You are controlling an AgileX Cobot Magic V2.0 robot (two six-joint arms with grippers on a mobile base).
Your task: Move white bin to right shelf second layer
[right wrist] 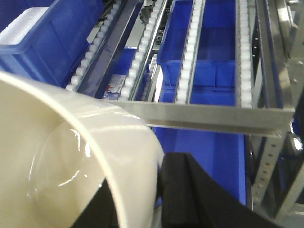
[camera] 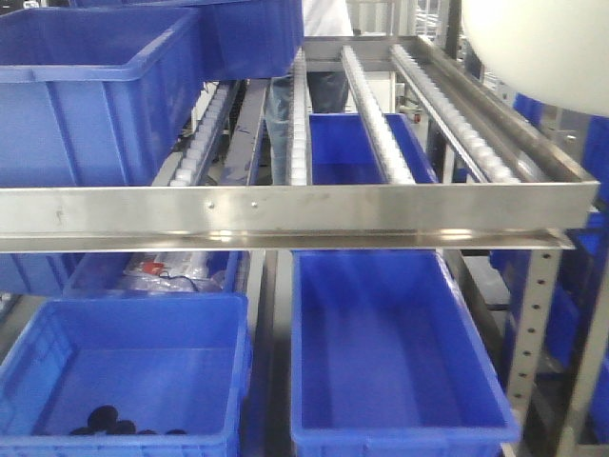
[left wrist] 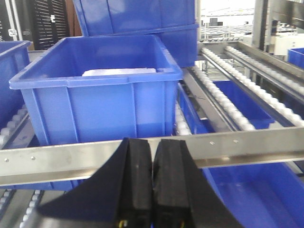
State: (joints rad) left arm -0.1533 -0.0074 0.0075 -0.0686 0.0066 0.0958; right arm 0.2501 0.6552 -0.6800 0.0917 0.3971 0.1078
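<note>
The white bin (right wrist: 61,156) is a smooth cream tub, held up in the air with its mouth turned toward the right wrist camera. My right gripper (right wrist: 142,194) is shut on its side wall, one black finger (right wrist: 185,190) outside and the other inside. In the front view the white bin (camera: 542,48) hangs at the top right, above the right end of the right shelf second layer (camera: 381,133), a steel level of white-roller rails with a riveted front bar (camera: 285,211). My left gripper (left wrist: 152,145) is shut on nothing, just in front of that bar (left wrist: 237,149).
A blue crate (left wrist: 99,90) with something white inside sits on the left rollers, another stacked behind it. Below the bar stand two blue crates, one bare (camera: 390,352) and one (camera: 124,371) holding black items. A perforated steel post (camera: 533,324) rises at the right. A person (camera: 314,86) stands behind the rack.
</note>
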